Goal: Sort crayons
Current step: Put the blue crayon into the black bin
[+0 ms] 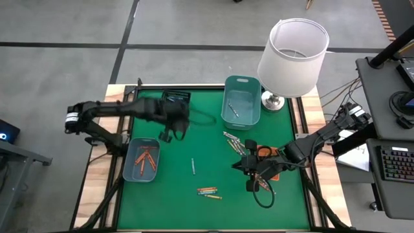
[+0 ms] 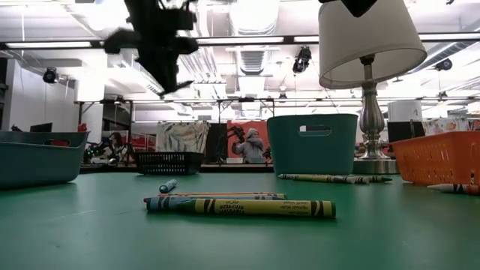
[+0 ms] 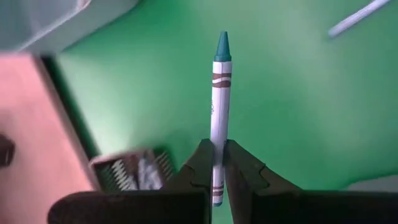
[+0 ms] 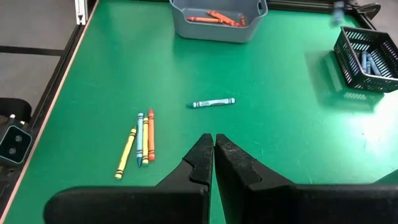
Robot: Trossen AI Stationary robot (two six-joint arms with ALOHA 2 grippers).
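- Crayon (image 3: 221, 106) with a teal tip stands clamped between the fingers of my left gripper (image 3: 217, 165); its long axis runs straight out ahead of the fingertips, tip pointing away from me.
- Seen from above, my left gripper (image 1: 174, 126) hangs over the mat just beside the black mesh basket (image 1: 174, 99), which lies a little beyond it toward the table's far edge. That short offset is, I judge, what the drop turns on, since the basket (image 4: 367, 59) already holds pale blue sticks.
- The grey tray (image 1: 142, 160) with orange crayons sits on my near side, close under that arm.
- My right gripper (image 1: 249, 167) waits over the mat by the orange basket (image 1: 265, 155), its fingers pressed together on nothing (image 4: 213, 155).
- Loose work left for it: a single blue-green crayon (image 4: 211, 102) lies crosswise straight ahead of the right fingertips, and a small bundle of yellow, blue and orange crayons (image 4: 138, 142) lies lengthwise off to one side. The right arm is the nearer to both.
- A further cluster of yellowish crayons (image 1: 234, 142) lies between the right gripper and the teal bin (image 1: 241, 102) by the lamp (image 1: 292, 52).
- Hard to tell: whether my held crayon's tip is over the mesh basket's opening or still short of it; the left wrist picture is blurred there and cuts the basket off.
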